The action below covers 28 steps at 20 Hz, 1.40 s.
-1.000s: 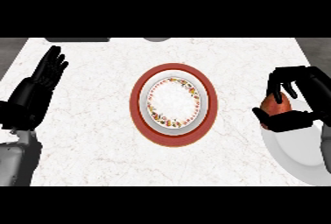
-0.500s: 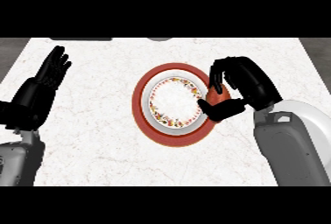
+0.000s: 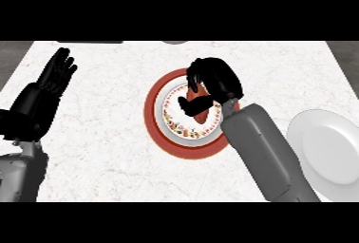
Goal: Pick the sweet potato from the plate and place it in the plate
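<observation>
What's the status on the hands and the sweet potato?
Right hand shut on sweet potato, over patterned plate. Left hand open, resting. Nothing in the way.

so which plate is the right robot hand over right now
The red-rimmed plate with the patterned centre, mid-counter. The right robot hand hovers above it, fingers curled. The plain white plate sits apart at the right edge.

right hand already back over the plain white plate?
No, the right hand is above the patterned plate on the red plate; the white plate is apart.
</observation>
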Motion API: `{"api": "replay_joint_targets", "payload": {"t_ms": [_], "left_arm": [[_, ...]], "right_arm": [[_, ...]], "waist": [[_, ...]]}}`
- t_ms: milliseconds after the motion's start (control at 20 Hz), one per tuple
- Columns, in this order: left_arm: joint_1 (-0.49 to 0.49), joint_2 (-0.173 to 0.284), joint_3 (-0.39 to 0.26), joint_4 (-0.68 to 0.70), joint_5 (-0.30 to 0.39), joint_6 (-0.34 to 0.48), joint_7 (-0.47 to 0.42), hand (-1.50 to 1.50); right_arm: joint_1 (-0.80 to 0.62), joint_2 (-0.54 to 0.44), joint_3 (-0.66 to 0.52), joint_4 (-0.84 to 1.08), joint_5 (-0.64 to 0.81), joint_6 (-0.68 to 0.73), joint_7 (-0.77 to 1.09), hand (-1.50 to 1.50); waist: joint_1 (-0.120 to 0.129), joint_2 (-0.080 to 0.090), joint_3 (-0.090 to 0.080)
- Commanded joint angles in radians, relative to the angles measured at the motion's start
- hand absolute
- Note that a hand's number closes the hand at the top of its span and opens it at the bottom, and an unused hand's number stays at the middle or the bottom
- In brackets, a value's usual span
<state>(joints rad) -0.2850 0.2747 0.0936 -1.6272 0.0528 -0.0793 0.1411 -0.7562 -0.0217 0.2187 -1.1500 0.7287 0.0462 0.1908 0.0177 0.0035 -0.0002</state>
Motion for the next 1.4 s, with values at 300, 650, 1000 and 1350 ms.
{"api": "replay_joint_targets", "payload": {"t_ms": [300, 650, 1000, 1350], "left_arm": [[-0.070, -0.032, -0.021, 0.062, -0.058, 0.033, -0.019, 0.00], [-0.016, -0.040, -0.046, -0.013, -0.018, -0.023, 0.001, 0.00], [-0.069, -0.011, -0.001, 0.067, -0.021, -0.024, -0.008, 0.00], [0.018, -0.044, -0.008, -0.020, -0.042, 0.015, -0.004, 0.00]], "right_arm": [[-0.133, 0.021, 0.103, 0.438, -0.176, -0.268, -0.030, -1.50], [-0.169, 0.022, 0.185, 0.505, -0.482, -0.337, -0.165, -1.50], [-0.177, 0.022, 0.143, 0.463, -0.703, -0.453, -0.286, -1.50], [-0.201, -0.023, -0.077, 0.517, -0.759, -0.327, -0.358, -1.50]], "waist": [[0.018, 0.007, 0.001], [0.057, 0.012, 0.001], [0.037, 0.012, 0.001], [-0.001, 0.000, 0.001]]}}
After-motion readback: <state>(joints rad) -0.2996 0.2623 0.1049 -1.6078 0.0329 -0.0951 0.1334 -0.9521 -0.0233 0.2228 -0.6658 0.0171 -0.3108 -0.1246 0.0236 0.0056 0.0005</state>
